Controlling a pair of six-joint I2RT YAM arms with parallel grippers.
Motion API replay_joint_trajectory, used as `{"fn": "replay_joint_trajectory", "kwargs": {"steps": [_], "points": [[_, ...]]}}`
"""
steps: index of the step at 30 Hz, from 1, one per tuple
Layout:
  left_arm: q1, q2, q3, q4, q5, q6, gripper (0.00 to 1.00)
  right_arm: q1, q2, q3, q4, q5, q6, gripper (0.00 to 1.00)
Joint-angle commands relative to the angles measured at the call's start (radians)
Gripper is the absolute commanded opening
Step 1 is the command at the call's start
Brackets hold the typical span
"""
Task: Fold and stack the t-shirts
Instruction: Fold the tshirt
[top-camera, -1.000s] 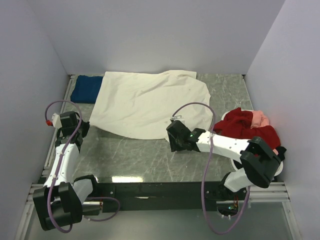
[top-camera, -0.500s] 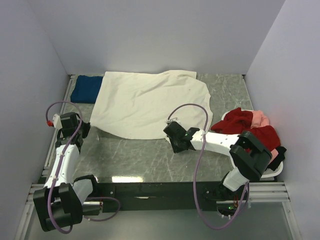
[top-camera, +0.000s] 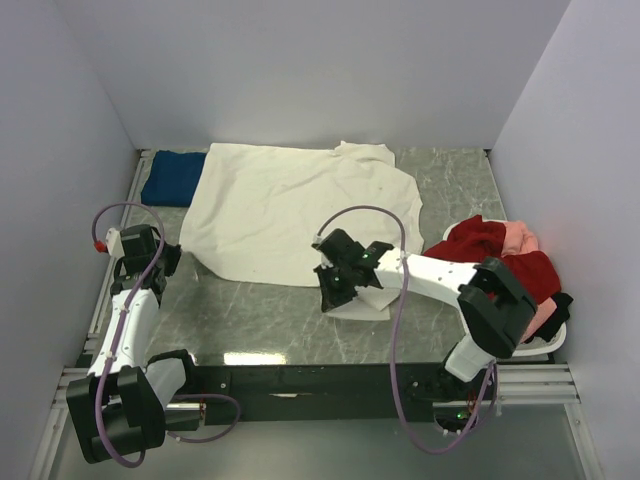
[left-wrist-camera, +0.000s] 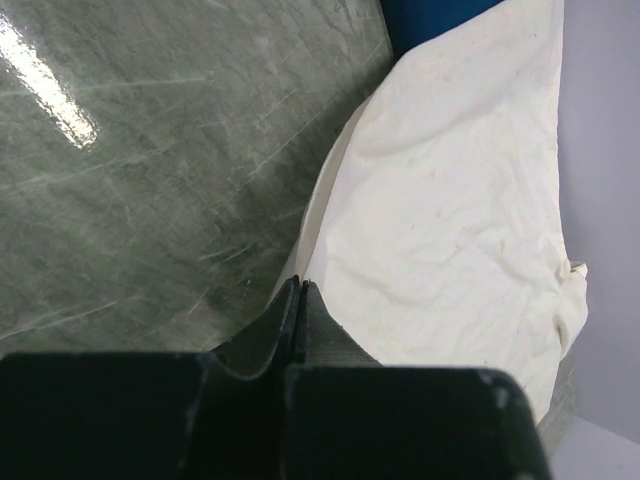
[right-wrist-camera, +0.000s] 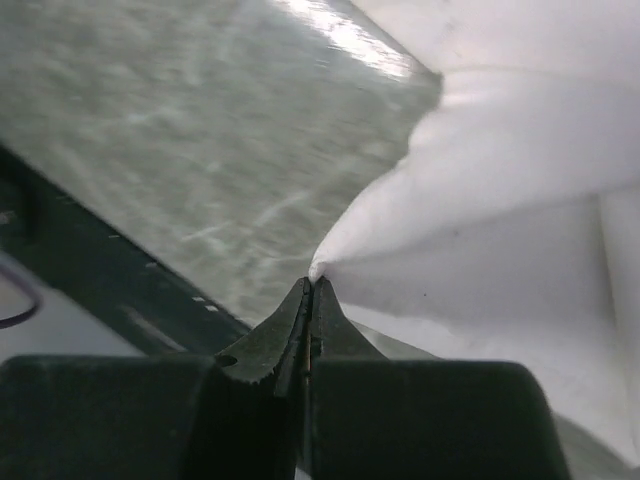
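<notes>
Since my right gripper (top-camera: 333, 288), pinched shut on the hem of the cream shirt (top-camera: 290, 205), has dragged it toward the near edge of the bench (top-camera: 250, 318), I judge spreading still under way.

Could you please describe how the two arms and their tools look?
The left arm and right arm are white links with black joint housings. A purple cable loops along each. A small red plug sits near the left wrist. The left tool and right tool have black, tapering fingers.

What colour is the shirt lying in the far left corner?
Dark blue. The shirt shows best in the top external view.
</notes>
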Motion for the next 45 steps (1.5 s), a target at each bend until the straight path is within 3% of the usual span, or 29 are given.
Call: {"fn": "replay_joint_trajectory", "kwargs": {"steps": [1,3,5,7,8,11,12,20,29,35,45], "points": [[0.004,-0.019,-0.009,0.034,0.01,0.004,0.0,0.001,0.078,0.061,0.087,-0.232,0.092,0.0],[0.003,-0.023,-0.009,0.032,0.006,0.007,0.0,-0.001,0.109,0.071,0.149,-0.277,0.143,0.0],[0.004,-0.023,-0.009,0.026,0.004,0.009,0.0,-0.003,0.112,0.087,0.17,-0.227,0.167,0.01],[0.003,-0.028,-0.012,0.025,0.003,0.01,0.0,-0.009,0.094,0.075,0.19,-0.196,0.203,0.1],[0.003,-0.033,-0.015,0.023,0.001,0.01,0.0,-0.01,0.062,0.064,0.213,-0.172,0.212,0.25],[0.004,-0.037,-0.021,0.02,-0.002,0.012,0.0,-0.015,-0.047,0.004,0.233,-0.103,0.241,0.47],[0.004,-0.039,-0.021,0.022,-0.004,0.012,0.0,-0.018,-0.082,-0.014,0.235,-0.055,0.258,0.49],[0.001,-0.051,-0.029,0.022,-0.002,0.005,0.0,-0.019,-0.531,-0.292,0.102,0.264,0.381,0.51],[0.004,-0.066,-0.036,0.014,-0.002,0.004,0.0,-0.019,-0.837,-0.611,0.048,0.31,0.548,0.52],[0.001,-0.071,-0.038,0.011,-0.002,0.002,0.0,-0.018,-0.896,-0.674,0.081,0.346,0.622,0.54],[0.003,-0.072,-0.036,0.005,-0.013,0.009,0.0,-0.019,-0.77,-0.696,0.141,0.393,0.665,0.52]]}}
